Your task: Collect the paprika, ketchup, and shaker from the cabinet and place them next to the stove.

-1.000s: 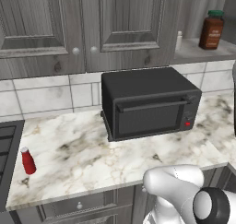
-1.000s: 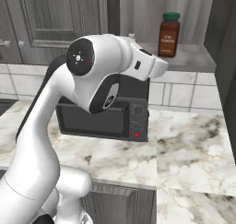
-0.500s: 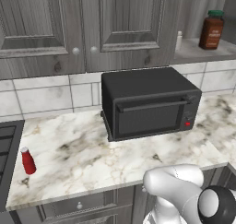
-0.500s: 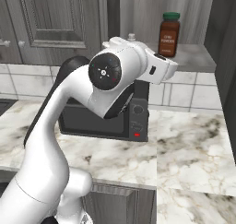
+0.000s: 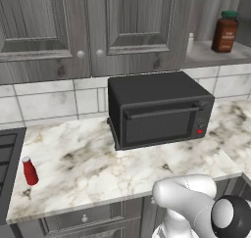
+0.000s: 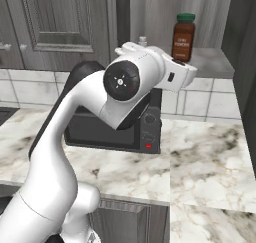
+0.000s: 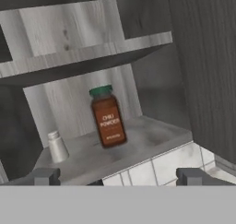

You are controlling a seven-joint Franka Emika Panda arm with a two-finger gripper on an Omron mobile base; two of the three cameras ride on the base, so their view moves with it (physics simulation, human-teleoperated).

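Observation:
The paprika point(image 7: 107, 117) stands upright on the open cabinet's shelf board point(image 7: 147, 138), straight ahead of my gripper point(image 7: 117, 177) and still some way off. My gripper is open wide with nothing between its fingertips point(image 7: 46, 176). The small whitish shaker point(image 7: 57, 146) stands left of the jar on the same shelf. From the base I see the paprika point(image 5: 225, 31) and the shaker point(image 5: 190, 42) at the upper right. The ketchup point(image 5: 30, 171) stands on the counter beside the stove point(image 5: 7, 154). My hand point(image 6: 180, 74) is raised to about the height of the paprika point(image 6: 183, 36).
A black toaster oven point(image 5: 159, 109) sits on the marble counter point(image 5: 83, 168) under the closed panelled doors point(image 5: 132, 26), left of the open cabinet. An upper shelf point(image 7: 87, 55) hangs above the jar. A dark side wall point(image 7: 207, 66) closes the cabinet on the right.
The arm has swung right and dipped slightly, bringing the hand across in front of the cabinet shelf. The gripper has stayed open. The jar, shaker and ketchup have not moved.

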